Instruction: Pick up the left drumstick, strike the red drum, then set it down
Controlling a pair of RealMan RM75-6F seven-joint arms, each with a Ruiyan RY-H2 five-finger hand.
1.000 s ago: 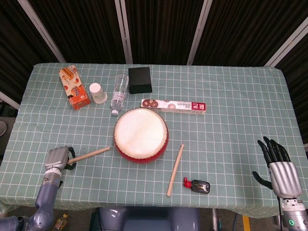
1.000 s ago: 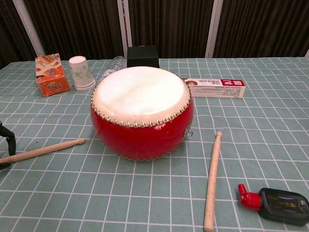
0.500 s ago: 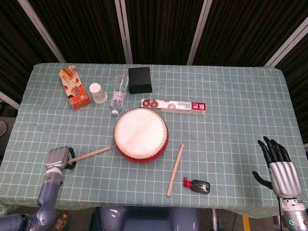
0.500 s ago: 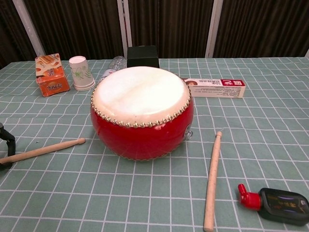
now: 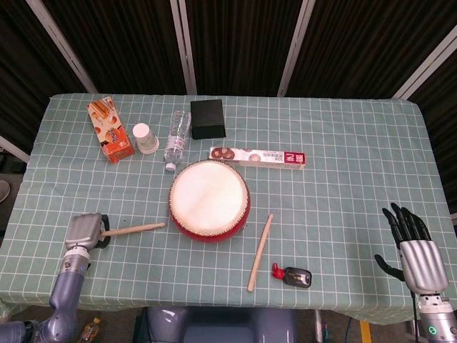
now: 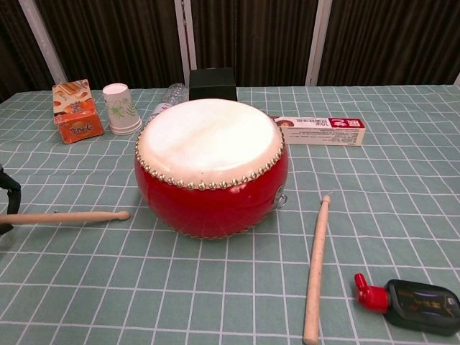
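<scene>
While the left hand (image 5: 84, 231) grips the butt of the pale wooden left stick (image 5: 133, 229) near the table's (image 5: 343, 143) left front edge, its rounded tip points at the round red drum (image 5: 209, 200). Right hand (image 5: 416, 256) rests spread, holding nothing.

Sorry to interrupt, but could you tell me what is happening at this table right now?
The robot's left hand grips the butt end of the left drumstick, whose tip points toward the red drum in the middle of the table. The right hand rests open at the table's right edge, away from the other drumstick.
</scene>
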